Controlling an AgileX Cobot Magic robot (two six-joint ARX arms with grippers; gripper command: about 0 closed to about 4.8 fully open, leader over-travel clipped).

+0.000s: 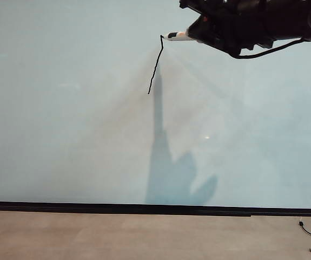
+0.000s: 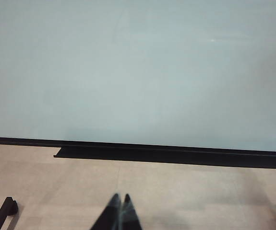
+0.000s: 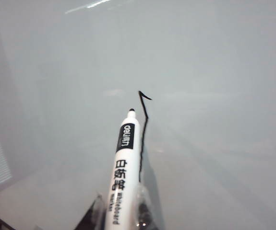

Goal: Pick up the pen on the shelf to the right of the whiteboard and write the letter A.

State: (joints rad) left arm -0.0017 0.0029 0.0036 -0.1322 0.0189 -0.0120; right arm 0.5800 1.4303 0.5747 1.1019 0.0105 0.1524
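The right gripper [image 3: 121,215] clamps the pen [image 3: 124,167] high on the whiteboard [image 1: 63,108]. The pen's black tip sits just beside the hooked top of 1 black stroke [image 1: 155,67], perhaps touching the board. The left gripper [image 2: 120,211] hangs clenched and empty, low before the board's black strip [image 2: 176,155].
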